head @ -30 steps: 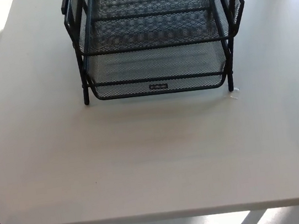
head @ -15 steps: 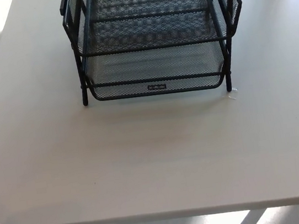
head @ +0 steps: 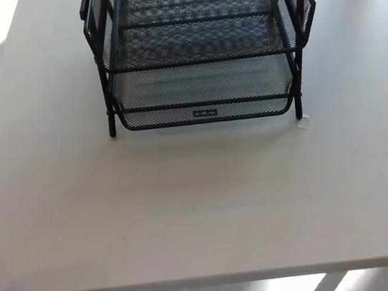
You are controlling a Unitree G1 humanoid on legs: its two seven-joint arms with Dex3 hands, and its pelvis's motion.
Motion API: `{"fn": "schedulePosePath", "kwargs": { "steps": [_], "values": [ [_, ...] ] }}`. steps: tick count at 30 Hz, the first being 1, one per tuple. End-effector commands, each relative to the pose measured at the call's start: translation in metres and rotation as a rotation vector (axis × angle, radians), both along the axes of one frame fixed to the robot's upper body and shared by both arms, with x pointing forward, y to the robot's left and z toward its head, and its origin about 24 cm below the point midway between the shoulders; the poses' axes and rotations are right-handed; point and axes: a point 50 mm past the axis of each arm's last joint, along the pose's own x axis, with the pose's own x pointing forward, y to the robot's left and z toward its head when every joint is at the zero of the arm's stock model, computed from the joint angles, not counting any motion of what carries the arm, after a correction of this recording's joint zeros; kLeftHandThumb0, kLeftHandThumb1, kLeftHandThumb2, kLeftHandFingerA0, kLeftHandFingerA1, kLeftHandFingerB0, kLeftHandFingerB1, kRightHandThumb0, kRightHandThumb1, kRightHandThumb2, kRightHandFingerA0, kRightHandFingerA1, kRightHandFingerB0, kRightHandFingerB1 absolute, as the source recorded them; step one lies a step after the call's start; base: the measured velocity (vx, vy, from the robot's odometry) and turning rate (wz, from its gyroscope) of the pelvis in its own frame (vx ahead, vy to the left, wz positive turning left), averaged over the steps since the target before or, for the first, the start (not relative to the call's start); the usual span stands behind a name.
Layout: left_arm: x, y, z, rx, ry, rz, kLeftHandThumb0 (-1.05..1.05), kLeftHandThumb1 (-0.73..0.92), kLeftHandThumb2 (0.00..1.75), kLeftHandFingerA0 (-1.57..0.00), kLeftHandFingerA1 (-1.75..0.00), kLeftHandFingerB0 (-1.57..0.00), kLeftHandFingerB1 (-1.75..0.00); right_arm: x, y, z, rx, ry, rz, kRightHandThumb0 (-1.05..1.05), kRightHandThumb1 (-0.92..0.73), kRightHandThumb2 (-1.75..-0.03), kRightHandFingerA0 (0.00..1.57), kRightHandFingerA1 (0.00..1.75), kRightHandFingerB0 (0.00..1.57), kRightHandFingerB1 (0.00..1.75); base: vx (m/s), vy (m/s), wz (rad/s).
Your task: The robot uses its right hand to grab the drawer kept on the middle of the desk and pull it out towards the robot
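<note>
Head view: black mesh drawer rack (head: 199, 51) stands at the far middle of the white counter (head: 189, 211), upper part cut off by the top edge; lowest drawer (head: 204, 101) sits flush in the frame, its front lip with a small label facing the robot. Right hand not in view, so fingers cannot be judged; a dark shape at the lower left corner is too little to identify. Risks, as judgement: the rack looks light, so a pull may drag the whole frame instead of sliding the drawer; fingers may snag the mesh. Against the earlier frames: only a slight camera shift, nothing displaced.
</note>
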Motion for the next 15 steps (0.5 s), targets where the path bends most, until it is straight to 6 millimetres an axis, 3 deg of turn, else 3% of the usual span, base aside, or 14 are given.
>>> {"fn": "schedulePosePath", "kwargs": {
  "steps": [1,6,12,13,14,15],
  "values": [
    [0.0,0.001,0.0,0.023,-0.002,-0.01,-0.28,0.55,0.57,-0.79,-0.85,-0.8,-0.55,-0.005,-0.004,-0.009,0.04,0.04,-0.044,-0.58,-0.59,-0.58,0.29,0.73,0.39,0.32,0.0,0.0,0.0],
    [0.0,0.002,0.0,0.021,0.004,-0.008,-0.28,0.56,0.57,-0.78,-0.85,-0.8,-0.56,-0.008,-0.001,-0.03,0.16,0.128,-0.063,-0.6,-0.6,-0.58,0.27,0.71,0.35,0.31,0.0,0.0,0.0],
    [-0.001,0.001,-0.002,0.009,0.006,-0.007,-0.28,0.55,0.57,-0.78,-0.85,-0.8,-0.55,-0.01,0.003,-0.041,0.223,0.166,-0.072,-0.58,-0.57,-0.58,0.39,0.76,0.39,0.33,0.0,0.0,0.0],
    [-0.001,0.001,-0.002,0.016,0.012,-0.008,-0.29,0.57,0.57,-0.77,-0.85,-0.79,-0.55,-0.01,0.003,-0.044,0.232,0.172,-0.072,-0.67,-0.47,-0.82,0.45,0.76,0.34,0.45,0.0,0.0,0.0],
    [-0.001,0.001,-0.002,0.017,0.01,-0.009,-0.29,0.57,0.57,-0.78,-0.83,-0.8,-0.54,-0.011,0.003,-0.048,0.261,0.187,-0.075,-0.6,-0.58,-0.58,0.42,0.79,0.4,0.33,0.0,0.0,0.0],
    [-0.001,0.001,-0.002,0.016,0.007,-0.009,-0.29,0.56,0.56,-0.78,-0.84,-0.8,-0.54,-0.011,0.006,-0.049,0.27,0.206,-0.064,-0.65,-0.48,-0.87,0.47,0.79,0.31,0.46,0.0,0.0,0.0]
  ]
}}
